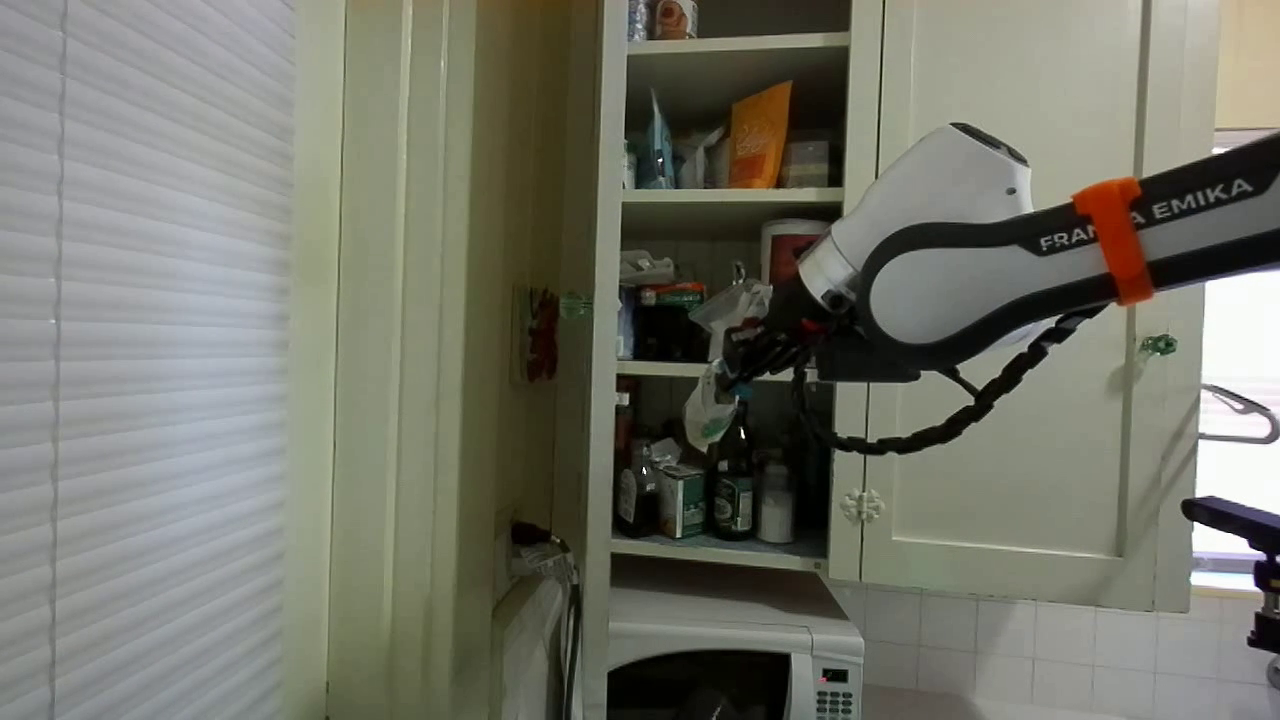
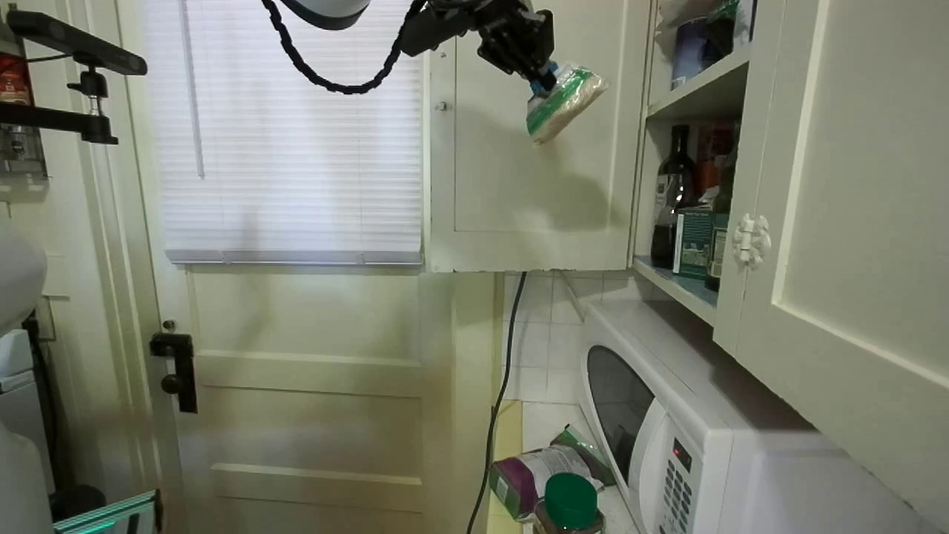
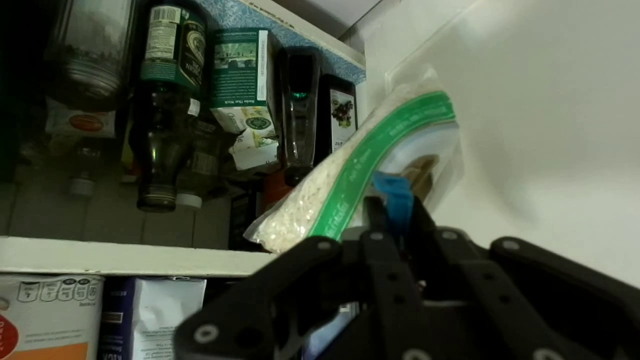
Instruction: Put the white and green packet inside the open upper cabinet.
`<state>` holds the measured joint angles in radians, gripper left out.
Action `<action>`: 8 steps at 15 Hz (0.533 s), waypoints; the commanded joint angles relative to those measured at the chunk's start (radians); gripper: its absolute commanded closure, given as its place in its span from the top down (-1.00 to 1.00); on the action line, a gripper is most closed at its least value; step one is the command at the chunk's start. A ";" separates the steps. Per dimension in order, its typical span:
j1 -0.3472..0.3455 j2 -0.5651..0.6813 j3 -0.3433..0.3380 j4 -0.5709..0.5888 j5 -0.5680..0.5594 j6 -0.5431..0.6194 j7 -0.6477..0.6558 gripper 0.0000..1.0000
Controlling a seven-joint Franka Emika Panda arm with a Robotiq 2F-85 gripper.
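The white and green packet point(image 3: 345, 180) is a clear bag of pale flakes with a green band. My gripper point(image 3: 397, 210) is shut on it, with a blue strip or clip between the fingertips. In both exterior views the packet point(image 1: 707, 412) point(image 2: 565, 107) hangs tilted below the gripper point(image 1: 728, 376) point(image 2: 545, 80). The open upper cabinet point(image 1: 735, 195) has several filled shelves. The packet is outside it, in front of the lowest shelf's opening; in an exterior view a gap shows between packet and cabinet point(image 2: 700, 90).
The lowest shelf holds dark bottles point(image 1: 733, 490), a green and white box point(image 1: 683, 500) and a pale jar point(image 1: 776, 505). A clear bag point(image 1: 735, 308) is on the shelf above, close behind the gripper. A cream panel point(image 3: 540, 125) stands beside the packet. The white microwave point(image 1: 720, 620) is below.
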<state>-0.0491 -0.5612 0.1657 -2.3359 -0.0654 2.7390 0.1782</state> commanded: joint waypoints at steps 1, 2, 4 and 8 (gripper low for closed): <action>0.005 0.002 -0.005 0.002 -0.003 -0.003 0.000 -0.73; 0.005 0.003 -0.005 0.002 -0.003 -0.003 0.000 -0.93; -0.026 0.030 -0.002 0.048 -0.041 0.016 -0.018 -0.93; -0.087 0.101 0.018 0.248 -0.130 0.084 -0.036 -0.93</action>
<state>-0.0938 -0.5265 0.1646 -2.2406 -0.1325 2.7779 0.1511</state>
